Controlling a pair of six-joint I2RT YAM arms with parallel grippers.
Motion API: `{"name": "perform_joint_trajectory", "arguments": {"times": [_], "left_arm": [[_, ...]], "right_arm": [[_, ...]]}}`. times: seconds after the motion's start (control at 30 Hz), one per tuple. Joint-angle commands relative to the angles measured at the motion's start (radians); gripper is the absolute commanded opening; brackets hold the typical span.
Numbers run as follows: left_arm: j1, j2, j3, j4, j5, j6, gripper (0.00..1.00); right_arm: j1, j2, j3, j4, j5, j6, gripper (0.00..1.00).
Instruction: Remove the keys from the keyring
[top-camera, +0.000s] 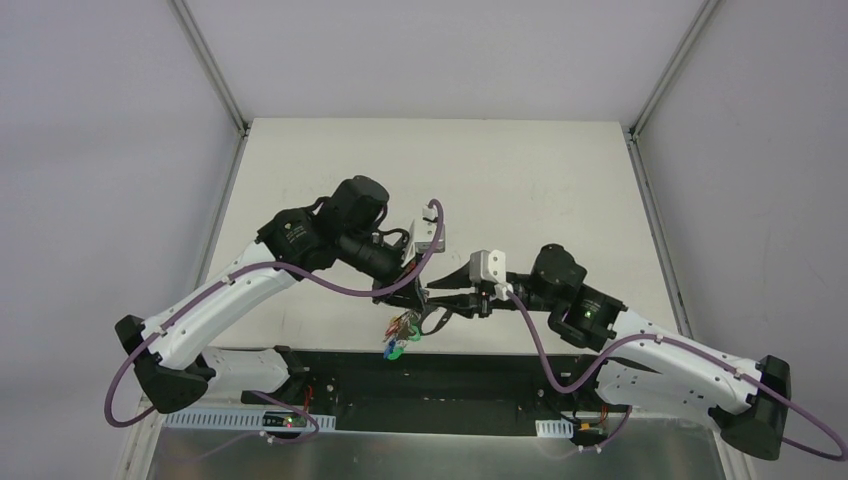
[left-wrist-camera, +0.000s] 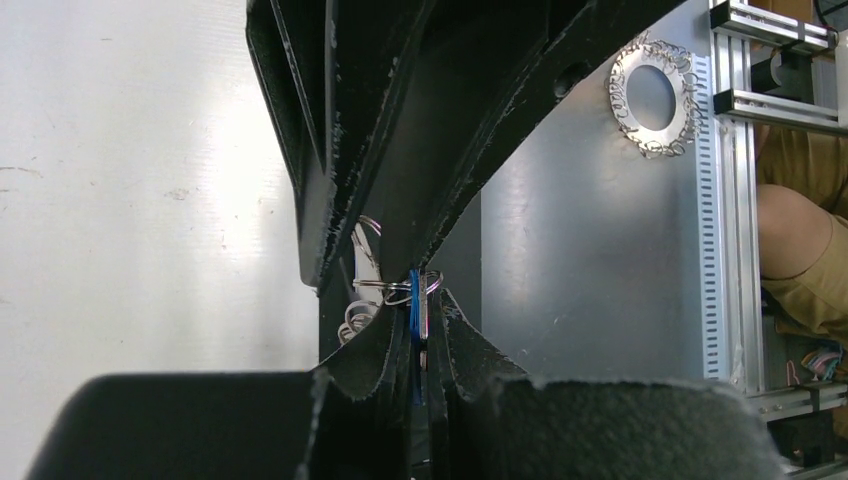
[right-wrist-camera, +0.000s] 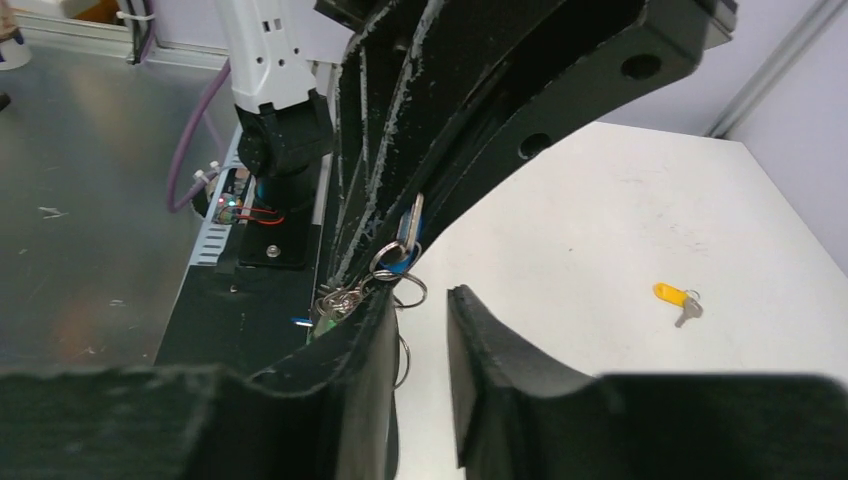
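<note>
The bunch of keys (top-camera: 400, 336) hangs on its keyring (right-wrist-camera: 346, 298) in the air over the near edge of the table (top-camera: 520, 180), between the two arms. One blue key (left-wrist-camera: 415, 335) is clamped flat between the closed fingers of the left gripper (left-wrist-camera: 420, 318). The right gripper (right-wrist-camera: 425, 305) meets it tip to tip, fingers parted a little around a small ring (right-wrist-camera: 402, 358), nothing seen clamped; one yellow key (right-wrist-camera: 675, 296) lies on the table, well apart.
</note>
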Motion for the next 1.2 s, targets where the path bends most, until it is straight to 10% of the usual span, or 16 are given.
{"name": "perform_joint_trajectory", "arguments": {"times": [0.0,0.33,0.67,0.87,1.17], "left_arm": [[-0.003,-0.041,0.043,0.001,0.047,0.046,0.00],[-0.003,-0.053,0.044,-0.018,0.035,0.070,0.00],[-0.003,-0.064,0.038,-0.032,0.014,0.092,0.00],[-0.003,-0.057,0.041,-0.038,0.030,0.105,0.00],[-0.005,-0.042,0.059,-0.047,0.056,0.109,0.00]], "right_arm": [[-0.005,0.010,0.056,0.058,-0.095,0.015,0.28],[-0.005,-0.002,0.053,0.036,-0.130,0.038,0.01],[-0.004,-0.047,0.030,0.036,-0.082,0.079,0.00],[-0.003,-0.050,0.027,0.035,-0.068,0.064,0.31],[-0.004,0.037,0.100,-0.003,-0.112,0.021,0.38]]}}
